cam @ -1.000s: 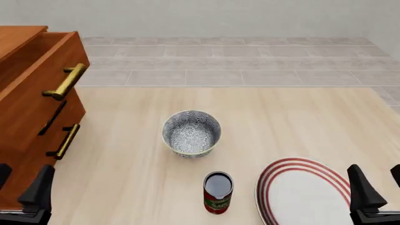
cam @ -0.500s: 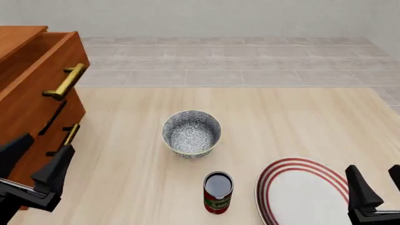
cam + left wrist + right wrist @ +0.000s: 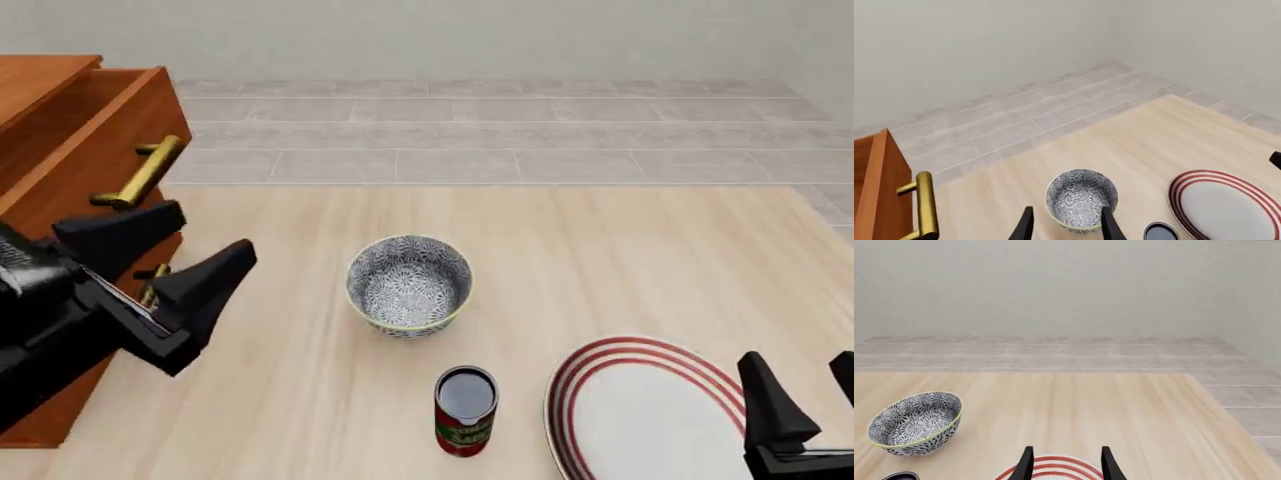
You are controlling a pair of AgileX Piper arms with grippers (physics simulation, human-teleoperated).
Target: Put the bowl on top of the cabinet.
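Left gripper [image 3: 187, 250] hanging spread and empty at 9 o'clock of the bowl [image 3: 408, 282], mid-table. Right gripper [image 3: 807, 385] parked spread, empty. Best straddling one rim wall, lifting level toward the cabinet [image 3: 67, 140].

can: red-labelled metal can [image 3: 466, 411], standing upright on desk
plate: flat white plate with red rings [image 3: 650, 410], just beside can
desk: pale wooden desk [image 3: 601, 260]

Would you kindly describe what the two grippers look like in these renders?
Both are matte black. The left gripper has two wedge-shaped fingers tapering to blunt tips on a blocky black body. The right gripper shows similar pointed black fingers. No cables or markings are visible.
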